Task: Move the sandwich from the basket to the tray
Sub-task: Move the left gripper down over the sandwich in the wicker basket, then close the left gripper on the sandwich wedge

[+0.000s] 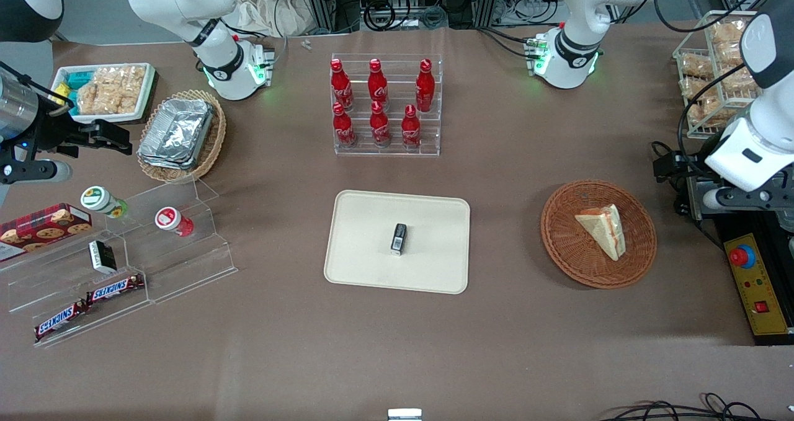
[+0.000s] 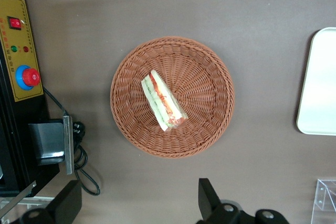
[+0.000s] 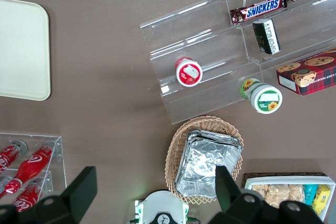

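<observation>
- Lying in the round brown basket (image 1: 598,234), the sandwich (image 1: 602,229) is seen as a pale wedge resting on the weave, off the basket's middle and toward the working arm's end of the table.
- From the wrist camera the sandwich (image 2: 163,100) is shown with its red and green filling facing up; its long axis runs on a slant across the basket (image 2: 172,96), and it is touched by nothing but the wicker.
- The gripper (image 2: 134,203) is held above the table, outside the basket's rim and not over the sandwich; its two dark fingers (image 2: 210,200) are spread wide apart, with nothing between them.
- In the front view the working arm is seen only at the table's edge, beside the basket; the gripper itself can be made out there.
- The coming move is judged to turn on this offset: the gripper must be brought over the basket and then lowered, with the fingers turned so that they close across the wedge's thin width rather than along its slanted length.
- The cream tray (image 1: 397,242) lies well apart from the basket, toward the parked arm's end, with bare table between them.
- A small dark packet (image 1: 399,239) stands near the tray's middle, so room beside it is likely to be needed for the sandwich.
</observation>
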